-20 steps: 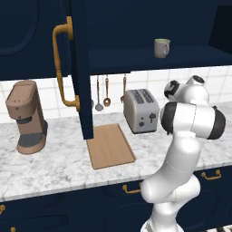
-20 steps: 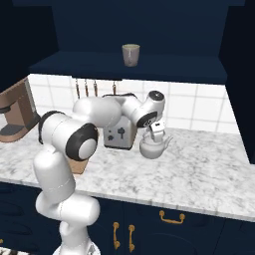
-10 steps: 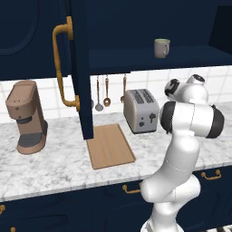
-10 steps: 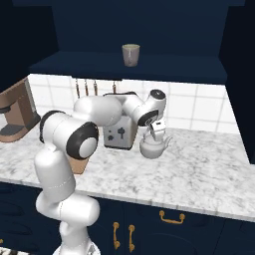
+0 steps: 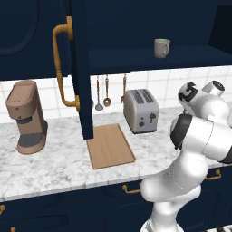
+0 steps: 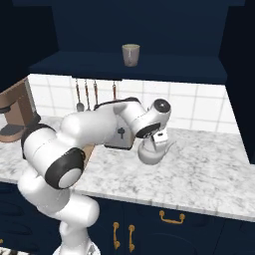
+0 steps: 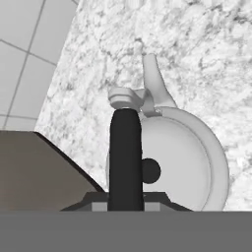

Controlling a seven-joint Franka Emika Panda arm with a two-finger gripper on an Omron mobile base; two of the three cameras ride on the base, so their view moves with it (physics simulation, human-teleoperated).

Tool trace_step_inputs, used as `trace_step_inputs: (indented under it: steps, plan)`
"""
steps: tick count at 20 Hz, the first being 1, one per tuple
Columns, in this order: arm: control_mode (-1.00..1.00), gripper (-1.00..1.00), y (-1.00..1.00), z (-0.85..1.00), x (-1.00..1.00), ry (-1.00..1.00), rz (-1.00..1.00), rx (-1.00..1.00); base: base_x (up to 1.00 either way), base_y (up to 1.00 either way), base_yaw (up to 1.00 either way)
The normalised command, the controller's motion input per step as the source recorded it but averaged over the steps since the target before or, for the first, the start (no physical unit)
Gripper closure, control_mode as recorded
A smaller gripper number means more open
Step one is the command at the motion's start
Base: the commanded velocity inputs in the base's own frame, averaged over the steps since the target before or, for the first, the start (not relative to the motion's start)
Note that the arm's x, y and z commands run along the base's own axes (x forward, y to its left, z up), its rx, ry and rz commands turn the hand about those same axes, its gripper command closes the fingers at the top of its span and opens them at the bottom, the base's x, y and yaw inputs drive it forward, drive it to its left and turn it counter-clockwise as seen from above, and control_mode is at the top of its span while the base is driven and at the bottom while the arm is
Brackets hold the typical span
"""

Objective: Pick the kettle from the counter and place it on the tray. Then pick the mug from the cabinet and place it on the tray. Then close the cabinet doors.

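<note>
The arm bends low over the table [image 6: 209, 164] — tool [image 6: 158, 142] right above the kettle [image 6: 152, 153], its handle [image 7: 125, 157] close in hand view; grip unclear.

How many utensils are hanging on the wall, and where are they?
4, side by side on the tiled wall under the cabinet, left of the toaster: utensils at. More may be hidden.

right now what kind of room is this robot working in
A home-style kitchen, rendered rather than real: a marbled counter below a tiled wall, with a toaster and coffee machine on it, and a navy cabinet holding a mug.
</note>
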Motion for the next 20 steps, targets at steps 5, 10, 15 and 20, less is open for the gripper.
trace_step_inputs:
  steps: [5, 10, 15, 20]
  plan:
    - [-1.0, 1.0, 0.02, 0.48, -0.75, -0.03, -0.05, 0.0, 0.0, 0.0, 0.0]
    - [-1.0, 1.0, 0.26, 0.43, -0.6, 0.0, 0.0, 0.0, 0.0, 0.0, 0.0]
    - [-1.0, 1.0, 0.52, 0.3, -0.44, 0.0, 0.0, -0.01, 0.0, 0.0, 0.0]
    - [-1.0, 1.0, 0.71, 0.18, -0.32, 0.0, 0.02, -0.02, 0.0, 0.0, 0.0]
